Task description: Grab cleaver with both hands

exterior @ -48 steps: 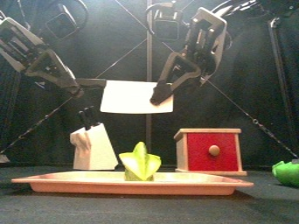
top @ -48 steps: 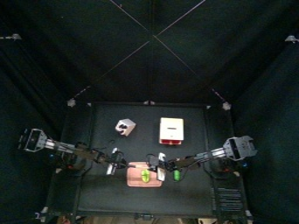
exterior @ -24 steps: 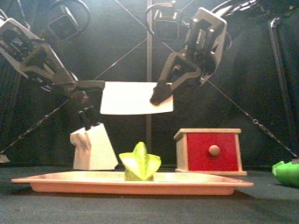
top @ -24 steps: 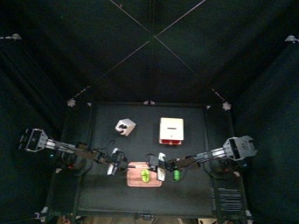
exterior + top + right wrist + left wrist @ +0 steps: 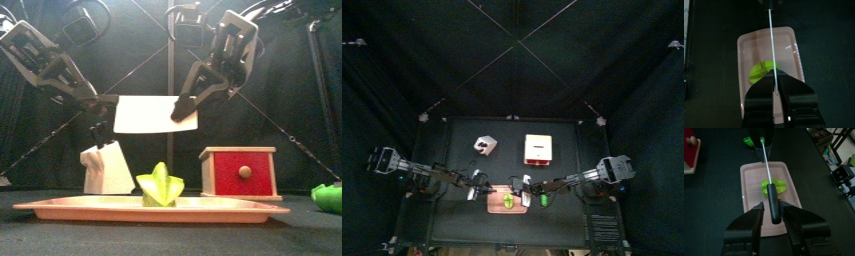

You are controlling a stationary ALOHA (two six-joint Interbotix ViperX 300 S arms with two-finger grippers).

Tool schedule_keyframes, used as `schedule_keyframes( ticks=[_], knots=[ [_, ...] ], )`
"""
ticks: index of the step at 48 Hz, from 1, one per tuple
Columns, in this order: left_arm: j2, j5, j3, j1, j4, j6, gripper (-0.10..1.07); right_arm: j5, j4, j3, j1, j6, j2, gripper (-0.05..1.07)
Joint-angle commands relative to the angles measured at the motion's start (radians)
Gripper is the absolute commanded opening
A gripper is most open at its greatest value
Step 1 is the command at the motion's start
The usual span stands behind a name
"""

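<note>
Cleaver [image 5: 147, 113] is held in the air above the pink tray [image 5: 80, 207] set back from the table's front edge, blade flat-on to the front. Right gripper [image 5: 178, 112] is clamped on the blade's edge. Left gripper [image 5: 773, 216] is placed around the black handle [image 5: 773, 203] with jaws apart, not clenched. A green star-shaped piece [image 5: 160, 185] is seen in the tray.

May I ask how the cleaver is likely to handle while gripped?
Probably stiff: the cleaver hangs flat and straight from the right gripper pinching one end. Its thin, smooth blade may slip or pivot in that pinch. The rounded black handle looks easier for the left gripper to hold.
</note>
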Motion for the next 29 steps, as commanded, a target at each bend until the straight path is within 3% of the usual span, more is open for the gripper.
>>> schedule_keyframes(
  ticks=[1,13,29],
  knots=[
    [-0.002,-0.008,-0.021,0.000,0.002,0.002,0.60,-0.003,-0.002,-0.025,-0.003,-0.003,-0.015,0.28],
    [-0.002,-0.008,-0.020,-0.002,0.002,0.003,0.40,-0.003,0.000,-0.029,-0.003,-0.003,-0.014,0.28],
    [-0.002,-0.008,-0.021,-0.002,0.002,0.002,0.39,-0.003,0.005,-0.031,-0.003,0.000,-0.006,0.28]
  ],
)
